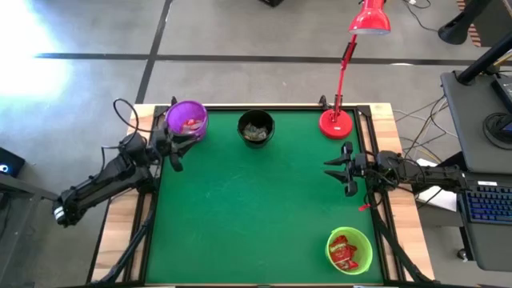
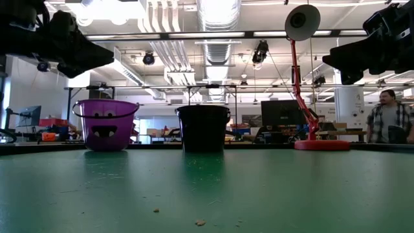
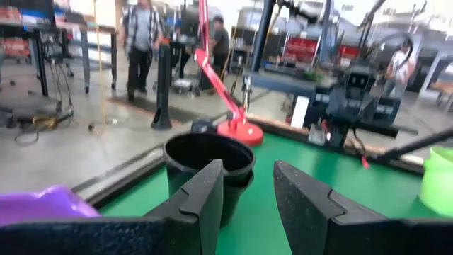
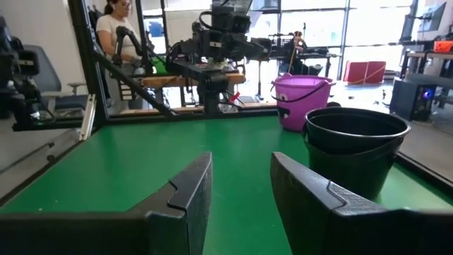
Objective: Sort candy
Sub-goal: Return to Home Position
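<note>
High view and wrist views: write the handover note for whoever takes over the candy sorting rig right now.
Left gripper: open, empty, at the table's left edge beside the purple bucket.
Right gripper: open, empty, at the right edge.
Candy: red-wrapped pieces in the green bucket, pale greenish pieces in the black bucket, a few reddish ones in the purple bucket.
Done: no loose candy shows on the green mat.
Left: nothing visible to sort; only tiny specks on the mat.
</note>
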Controlling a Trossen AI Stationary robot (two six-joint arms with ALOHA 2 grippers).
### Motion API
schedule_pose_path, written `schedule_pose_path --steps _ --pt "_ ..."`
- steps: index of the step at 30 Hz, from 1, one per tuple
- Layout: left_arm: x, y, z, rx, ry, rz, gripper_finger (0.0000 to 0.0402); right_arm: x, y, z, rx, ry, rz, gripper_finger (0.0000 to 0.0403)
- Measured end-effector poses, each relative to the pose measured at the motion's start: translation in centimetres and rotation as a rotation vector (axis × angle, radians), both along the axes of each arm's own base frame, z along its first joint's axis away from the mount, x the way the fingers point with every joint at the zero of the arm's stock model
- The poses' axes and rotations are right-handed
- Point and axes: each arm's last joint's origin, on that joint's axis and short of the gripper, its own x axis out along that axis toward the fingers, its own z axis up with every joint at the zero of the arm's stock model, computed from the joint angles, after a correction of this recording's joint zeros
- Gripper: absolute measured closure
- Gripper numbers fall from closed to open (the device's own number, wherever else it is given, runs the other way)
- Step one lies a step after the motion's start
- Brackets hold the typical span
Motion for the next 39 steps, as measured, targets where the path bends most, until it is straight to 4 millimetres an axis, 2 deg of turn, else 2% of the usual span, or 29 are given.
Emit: schedule_pose_path --steps 11,17,30,39 --pt "0.0 0.0 -2.1 -0.004 -0.100 0.003 0.0292 0.0 0.0 0.0 0.011 0.001 0.001 0.0274" --pt "-0.2 0.2 -3.5 0.004 -0.158 0.083 0.0292 0.0 0.0 0.0 -0.005 0.001 0.000 0.0268" --pt "-0.2 0.6 -4.6 -0.094 -0.079 0.218 0.0292 0.0 0.0 0.0 -0.005 -0.001 0.002 0.0277" --pt "-0.1 0.8 -4.7 -0.088 -0.023 0.232 0.0292 0.0 0.0 0.0 -0.005 -0.002 0.002 0.0277"
